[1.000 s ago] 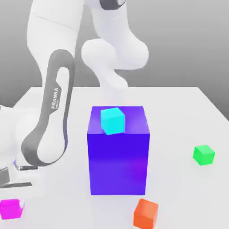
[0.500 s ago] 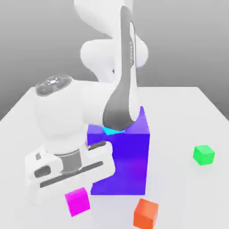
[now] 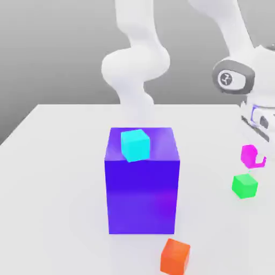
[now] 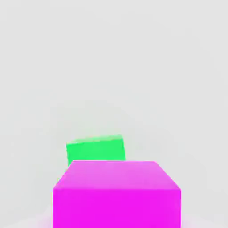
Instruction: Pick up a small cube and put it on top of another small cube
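Magenta cube (image 3: 249,156) clamped in gripper (image 3: 260,156), carried above green cube (image 3: 244,186). Green cube on table (image 3: 70,215), exterior view's right, beyond blue-purple block (image 3: 142,196). Step in hand, as judged: alignment before stacking. Next move requires centring over green, squaring faces, lowering gently, then release.

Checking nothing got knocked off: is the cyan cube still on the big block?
Yes, the cyan cube sits on top of the big blue block.

Exterior view faced table (image 3: 75,177), block (image 3: 142,196) mid-frame; hand view sat close over magenta cube (image 4: 117,207); both caught green cube (image 3: 244,186).
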Tool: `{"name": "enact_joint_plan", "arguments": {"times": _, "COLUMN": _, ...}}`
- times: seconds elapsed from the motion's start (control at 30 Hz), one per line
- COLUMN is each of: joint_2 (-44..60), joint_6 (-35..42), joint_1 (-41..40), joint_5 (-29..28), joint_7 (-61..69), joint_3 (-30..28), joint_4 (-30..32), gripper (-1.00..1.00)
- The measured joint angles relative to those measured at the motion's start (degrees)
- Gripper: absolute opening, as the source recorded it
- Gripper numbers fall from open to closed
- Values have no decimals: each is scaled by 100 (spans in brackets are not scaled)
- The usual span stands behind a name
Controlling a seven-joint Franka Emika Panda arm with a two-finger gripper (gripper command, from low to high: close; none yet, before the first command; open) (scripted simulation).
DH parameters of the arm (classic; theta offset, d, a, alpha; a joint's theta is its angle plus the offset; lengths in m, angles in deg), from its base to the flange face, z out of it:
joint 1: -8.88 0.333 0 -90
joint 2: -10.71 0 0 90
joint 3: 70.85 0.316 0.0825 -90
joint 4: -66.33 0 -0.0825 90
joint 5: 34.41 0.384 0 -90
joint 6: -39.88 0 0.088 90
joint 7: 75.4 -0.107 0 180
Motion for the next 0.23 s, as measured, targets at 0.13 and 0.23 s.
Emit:
{"name": "enact_joint_plan", "arguments": {"times": 0.13, "joint_2": 730, "joint_6": -689, "joint_1": 101, "joint_5": -414, "joint_7": -291, "joint_3": -195, "joint_4": -25, "gripper": 100}}
{"name": "enact_joint_plan", "arguments": {"times": 0.23, "joint_2": 730, "joint_6": -689, "joint_1": 101, "joint_5": -414, "joint_7": -291, "joint_3": -195, "joint_4": -25, "gripper": 100}}
